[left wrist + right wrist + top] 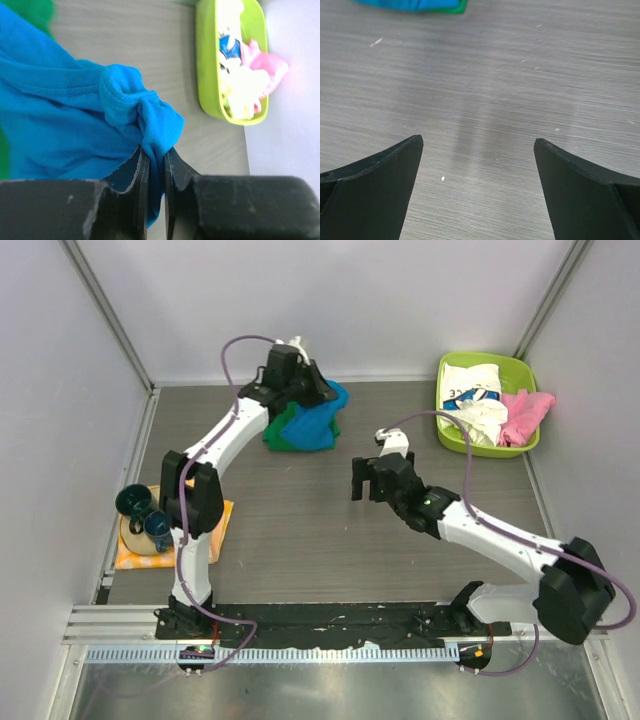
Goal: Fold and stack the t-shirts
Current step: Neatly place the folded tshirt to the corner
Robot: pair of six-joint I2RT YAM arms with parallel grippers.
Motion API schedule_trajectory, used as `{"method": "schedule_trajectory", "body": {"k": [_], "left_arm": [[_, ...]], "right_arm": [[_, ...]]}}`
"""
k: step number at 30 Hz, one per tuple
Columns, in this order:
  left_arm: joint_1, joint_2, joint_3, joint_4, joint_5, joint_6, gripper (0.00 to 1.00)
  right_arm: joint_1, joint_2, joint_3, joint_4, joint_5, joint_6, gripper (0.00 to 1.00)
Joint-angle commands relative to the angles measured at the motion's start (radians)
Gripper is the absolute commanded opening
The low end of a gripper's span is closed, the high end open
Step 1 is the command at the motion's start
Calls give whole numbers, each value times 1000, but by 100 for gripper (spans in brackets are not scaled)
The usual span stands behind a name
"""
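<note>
T-shirts are lying in two places: the blue t-shirt [320, 422] and green t-shirt [277, 432] are sitting bunched together by the table's far edge, while a white printed t-shirt [478, 395] and a pink t-shirt [525, 415] are resting in the lime tub [444, 432] at the far right corner. The left gripper [156, 151] is pinching a fold of the blue t-shirt, its fingers nearly closed on the fabric. The right gripper [479, 145] is hovering, spread wide, above the bare table [520, 75] near the middle, holding nothing.
</note>
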Motion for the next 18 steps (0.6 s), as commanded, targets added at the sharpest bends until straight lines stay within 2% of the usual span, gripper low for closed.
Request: {"method": "schedule_trajectory", "body": {"k": [1,6,11,13,18], "left_arm": [[-105,-74,-7,29,12,-12,6],[-214,-39,114,38,20,-55,7],[-282,9,250,0,17,-93,7],[-290,-9,211,53,12,-113,7],[-290,-69,-53,196,18,-167,7]], "right_arm": [[2,-171,-33,-47,190,62,100],[1,-377,-74,-127,311,82,100],[1,-493,-45,-229,356,74,100],[1,-510,-33,-257,363,73,100],[1,-521,-33,-289,351,88,100]]}}
